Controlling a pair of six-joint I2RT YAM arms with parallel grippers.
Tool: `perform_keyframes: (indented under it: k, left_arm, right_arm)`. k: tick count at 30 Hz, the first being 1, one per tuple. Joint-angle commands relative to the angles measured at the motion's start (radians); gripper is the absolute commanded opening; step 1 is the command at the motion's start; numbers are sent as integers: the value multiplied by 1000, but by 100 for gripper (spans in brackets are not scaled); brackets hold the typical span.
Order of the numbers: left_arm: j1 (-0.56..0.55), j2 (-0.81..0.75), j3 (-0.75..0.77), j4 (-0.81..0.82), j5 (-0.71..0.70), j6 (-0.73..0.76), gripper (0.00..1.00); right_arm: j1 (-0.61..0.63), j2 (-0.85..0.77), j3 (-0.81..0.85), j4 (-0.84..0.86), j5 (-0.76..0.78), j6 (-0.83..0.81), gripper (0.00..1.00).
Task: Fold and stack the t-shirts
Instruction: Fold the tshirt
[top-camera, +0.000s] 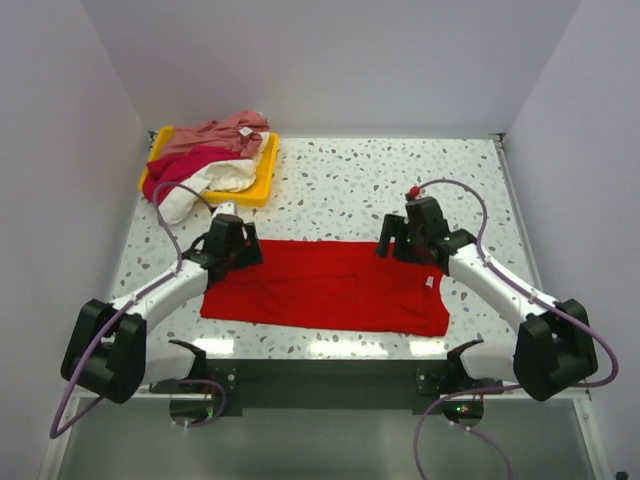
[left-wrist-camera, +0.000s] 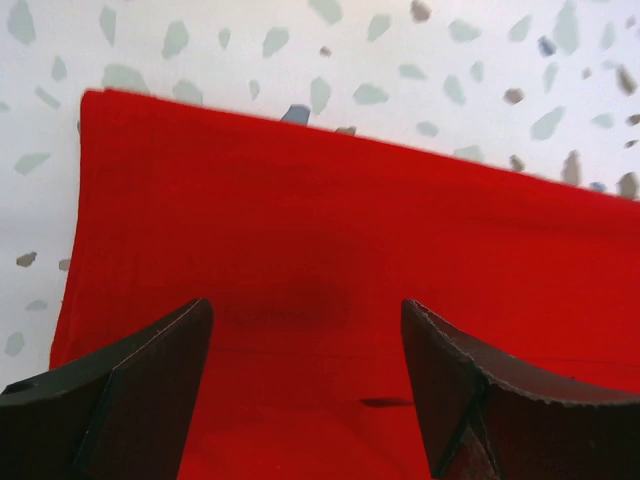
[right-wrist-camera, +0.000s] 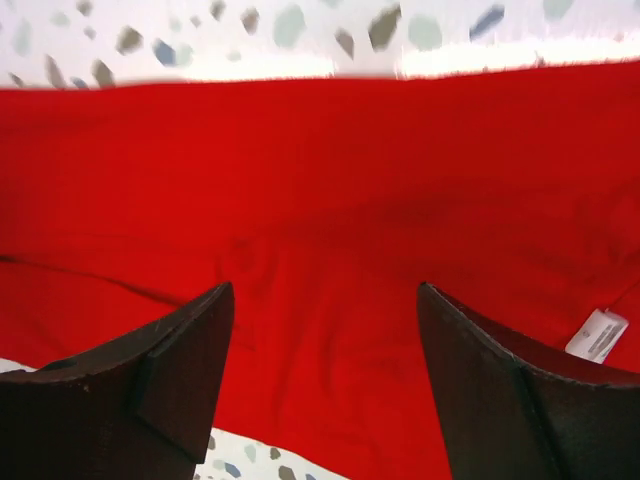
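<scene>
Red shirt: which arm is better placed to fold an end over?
Probably left: the left gripper, open, hovers at the red shirt's far-left corner; the right gripper sits farther in from its end.

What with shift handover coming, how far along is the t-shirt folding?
Early. Done: the red t-shirt lies flat on the table, apparently folded into a long band. In hand: the left gripper and right gripper, both open, sit over its two ends. Left: finishing that fold, then the pink shirt, crimson shirt and cream shirt, heaped unfolded on the yellow tray. No stack exists yet.
</scene>
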Motion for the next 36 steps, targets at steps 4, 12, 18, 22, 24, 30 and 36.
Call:
perform_keyframes:
  k: [4, 12, 18, 22, 24, 30, 36]
  left_arm:
    - [-4, 53, -102, 70, -12, -26, 81]
    - [-23, 70, -167, 133, 21, -52, 80]
    - [-92, 101, -164, 130, 17, -101, 79]
    - [-155, 128, -195, 170, 9, -168, 79]
    - [-182, 147, -210, 184, 9, -187, 79]
    - [-257, 125, -247, 190, -9, -248, 79]
    - [-320, 43, -268, 155, -23, -302, 79]
  right_arm:
    - [30, 36, -129, 50, 19, 57, 77]
    - [30, 240, -139, 123, -41, 103, 77]
    - [30, 337, -113, 145, -46, 141, 76]
    - [30, 375, -67, 65, 11, 126, 76]
    - [30, 397, -41, 45, 43, 118, 76]
    - [28, 440, 32, -15, 103, 98, 77]
    - [-7, 523, 151, -50, 126, 61, 77]
